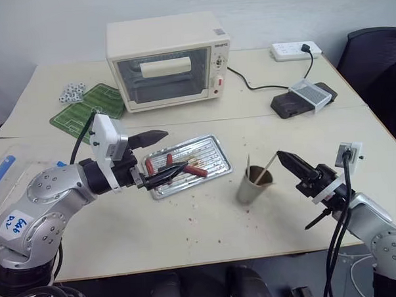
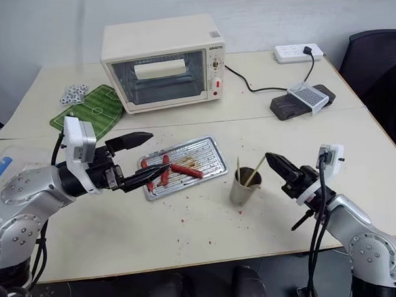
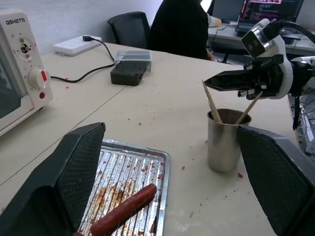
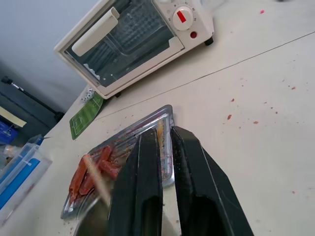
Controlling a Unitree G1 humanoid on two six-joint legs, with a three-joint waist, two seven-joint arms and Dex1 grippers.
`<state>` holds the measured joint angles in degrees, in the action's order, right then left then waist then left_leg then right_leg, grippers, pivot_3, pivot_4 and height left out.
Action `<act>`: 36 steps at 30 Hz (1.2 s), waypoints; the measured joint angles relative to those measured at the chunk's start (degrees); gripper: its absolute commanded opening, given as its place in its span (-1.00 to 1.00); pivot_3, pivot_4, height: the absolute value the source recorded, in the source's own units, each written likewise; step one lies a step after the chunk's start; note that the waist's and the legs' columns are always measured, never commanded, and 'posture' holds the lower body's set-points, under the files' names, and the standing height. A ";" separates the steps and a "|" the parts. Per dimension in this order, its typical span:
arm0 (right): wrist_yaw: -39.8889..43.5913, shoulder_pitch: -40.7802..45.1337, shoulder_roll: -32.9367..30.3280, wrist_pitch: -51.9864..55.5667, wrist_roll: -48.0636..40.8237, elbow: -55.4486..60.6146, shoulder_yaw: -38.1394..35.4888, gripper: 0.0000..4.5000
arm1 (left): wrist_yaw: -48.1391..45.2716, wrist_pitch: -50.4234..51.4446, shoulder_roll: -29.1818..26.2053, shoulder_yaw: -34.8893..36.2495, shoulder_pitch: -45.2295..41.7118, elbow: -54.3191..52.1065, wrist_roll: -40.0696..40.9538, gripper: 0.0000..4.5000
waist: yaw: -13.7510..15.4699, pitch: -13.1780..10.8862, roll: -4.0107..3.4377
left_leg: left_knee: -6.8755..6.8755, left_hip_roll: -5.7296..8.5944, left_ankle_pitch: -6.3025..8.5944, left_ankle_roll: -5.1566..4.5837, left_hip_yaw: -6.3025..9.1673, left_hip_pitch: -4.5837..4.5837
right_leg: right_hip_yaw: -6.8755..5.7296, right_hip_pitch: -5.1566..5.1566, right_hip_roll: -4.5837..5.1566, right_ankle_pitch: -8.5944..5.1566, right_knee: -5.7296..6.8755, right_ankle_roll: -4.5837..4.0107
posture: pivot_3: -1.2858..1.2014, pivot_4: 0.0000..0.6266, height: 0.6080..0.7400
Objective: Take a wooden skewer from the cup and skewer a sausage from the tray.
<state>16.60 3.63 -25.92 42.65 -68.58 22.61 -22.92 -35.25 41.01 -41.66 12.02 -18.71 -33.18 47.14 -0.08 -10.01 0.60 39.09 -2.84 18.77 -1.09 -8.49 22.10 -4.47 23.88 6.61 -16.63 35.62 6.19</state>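
Right gripper (image 1: pixel 282 156): black fingers drawn nearly together, tips just beside the cup's rim and close to a skewer; the head views do not settle whether a stick is pinched between them, and in the right wrist view the gap looks bare.
Left gripper (image 1: pixel 161 154): jaws spread wide and holding nothing, hanging over the near end of the tray.
Cup (image 1: pixel 253 185): upright on the table, between the tray and the right gripper.
Wooden skewers: two stand in the cup, one leaning toward the right gripper (image 1: pixel 266 167), one nearer upright (image 1: pixel 248 166).
Tray (image 1: pixel 211 151): flat on the table, greasy along its ridges.
Sausages (image 1: pixel 195 170): three red-brown ones lie at the tray's near end, partly behind the left gripper's fingers.
Risk, missed pick: if the fingers have closed beside the skewer rather than on it, the lift may come away bare.
Risk, cup: a sideways pull on a leaning stick could tip the light cup or drag the second stick out with it.
Risk, sausage: a round sausage on a greasy ridged tray may roll or slide from the point unless steadied.
Risk, crowding: the left gripper's fingers hang above the sausages and could meet the incoming stick.
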 measured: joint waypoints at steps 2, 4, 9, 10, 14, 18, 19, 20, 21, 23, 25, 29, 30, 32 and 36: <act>0.16 0.26 -0.17 -0.02 0.13 -0.30 0.00 -0.81 | -0.08 -0.29 0.16 -0.01 0.00 0.05 -0.10 1.00 | -0.01 0.00 0.00 | 0.00 -0.01 0.00 0.00 0.00 0.00 | 0.00 0.00 0.00 0.00 0.00 0.00 | 0.03 -0.52 1.00; 0.23 0.48 -0.23 -0.03 0.15 -0.40 0.00 -0.81 | -0.12 -0.43 0.30 -0.02 0.00 0.10 -0.15 1.00 | -0.01 0.00 0.00 | 0.00 -0.01 0.00 0.00 0.00 0.00 | 0.00 0.00 0.00 0.00 0.00 0.00 | 0.03 -0.52 1.00; 0.68 0.94 -0.98 0.00 0.14 -0.42 0.00 -0.81 | -0.32 -0.59 0.45 -0.19 0.02 0.11 -0.41 1.00 | -0.01 0.00 0.00 | 0.00 -0.01 0.00 0.00 0.00 0.00 | 0.00 0.00 0.01 0.00 0.00 0.00 | 0.03 -0.52 1.00; 0.68 1.15 -1.23 0.00 0.14 -0.42 0.00 -0.81 | -0.32 -0.63 0.49 -0.19 0.02 0.11 -0.43 1.00 | -0.01 0.00 0.00 | 0.00 -0.01 0.00 0.00 0.00 0.00 | 0.00 0.00 0.01 0.00 0.00 0.00 | 0.03 -0.52 1.00; 0.55 1.92 -2.07 0.03 0.06 -0.42 -0.05 -0.81 | -0.24 -0.65 1.13 -0.20 0.02 0.11 -0.48 1.00 | 0.01 0.00 0.00 | 0.00 -0.02 0.00 0.00 0.01 0.01 | 0.00 0.00 0.01 0.00 0.00 0.00 | 0.03 -0.52 1.00; 0.44 1.71 -5.20 0.38 0.29 -0.41 -0.11 -0.74 | -0.35 -0.65 1.19 -0.41 0.04 0.11 -0.51 1.00 | 0.04 -0.01 -0.01 | 0.00 -0.01 0.00 -0.01 0.00 0.01 | 0.00 0.00 0.03 0.00 -0.01 0.00 | 0.03 -0.52 1.00; 0.86 1.38 -6.56 0.77 0.39 -0.35 -0.30 -0.65 | -0.49 -0.65 1.19 -0.50 0.06 0.14 -0.49 1.00 | 0.06 -0.01 -0.01 | 0.00 -0.01 0.00 -0.01 0.01 0.01 | -0.01 0.00 0.03 0.00 -0.01 0.00 | 0.03 -0.52 1.00; 2.03 0.07 -8.97 1.32 0.60 0.19 -0.75 -0.56 | -0.76 -0.63 1.17 -0.81 0.09 0.17 -0.40 1.00 | 0.19 -0.01 -0.01 | -0.01 0.00 0.01 -0.02 0.03 0.03 | -0.03 0.00 0.04 0.00 -0.04 0.00 | 0.03 -0.52 1.00; 3.85 -1.98 -11.85 1.80 1.10 0.97 -1.54 -0.41 | -1.31 -0.51 1.08 -0.92 0.24 0.24 -0.32 1.00 | 0.32 -0.02 -0.02 | -0.02 0.00 0.02 -0.03 0.04 0.04 | -0.05 0.00 0.03 0.00 -0.07 0.00 | 0.03 -0.52 1.00; 7.63 -5.70 -16.72 2.46 2.59 2.16 -3.48 -0.13 | -2.56 -0.35 0.64 -1.20 0.41 0.44 -0.22 1.00 | 0.40 -0.02 -0.01 | -0.02 0.02 0.03 -0.06 0.03 0.06 | -0.05 -0.01 0.03 0.00 -0.11 0.00 | 0.03 -0.52 1.00; 11.75 -9.09 -20.60 2.67 3.49 2.72 -6.21 0.01 | -4.34 -0.19 0.09 -1.76 0.33 0.70 -0.05 1.00 | 0.41 -0.02 -0.01 | -0.01 0.04 0.04 -0.08 0.00 0.04 | -0.02 -0.02 0.03 0.01 -0.12 0.02 | 0.03 -0.52 1.00; 20.11 -14.39 -26.69 4.53 3.21 3.79 -12.64 0.01 | -8.88 0.41 -1.63 -3.69 -0.02 1.95 0.38 1.00 | 0.30 -0.03 0.02 | -0.01 0.05 0.04 -0.08 0.00 -0.01 | -0.02 -0.04 -0.04 0.01 -0.12 0.03 | 0.03 -0.52 1.00; 21.57 -15.00 -27.14 5.25 1.98 4.64 -13.88 0.01 | -9.89 0.59 -1.79 -4.26 -0.24 2.15 0.51 1.00 | 0.20 -0.04 0.02 | -0.01 0.04 0.03 -0.08 0.02 -0.01 | -0.02 -0.05 -0.06 0.01 -0.11 0.02 | 0.03 -0.52 1.00; 23.26 -15.83 -27.51 6.57 -0.57 7.14 -14.44 0.01 | -11.74 0.79 -1.95 -5.60 -1.16 2.24 0.74 1.00 | 0.15 -0.05 0.04 | -0.01 0.01 0.03 -0.07 0.04 -0.01 | -0.03 -0.05 -0.06 0.01 -0.11 0.02 | 0.03 -0.52 1.00; 22.01 -14.96 -26.48 7.40 -3.40 11.06 -11.95 0.01 | -14.17 0.77 -1.99 -7.15 -2.04 2.33 0.71 1.00 | 0.17 -0.06 0.08 | -0.01 0.00 0.03 -0.06 0.05 0.00 | -0.02 -0.05 -0.03 0.01 -0.11 0.02 | 0.03 -0.52 1.00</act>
<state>38.62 -11.33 -52.40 50.05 -71.98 33.67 -34.87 -49.42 41.78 -43.65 4.87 -20.75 -30.85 47.85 0.09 -10.08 0.68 39.08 -2.85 18.80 -1.15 -8.44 22.09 -4.49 23.83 6.58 -16.62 35.50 6.22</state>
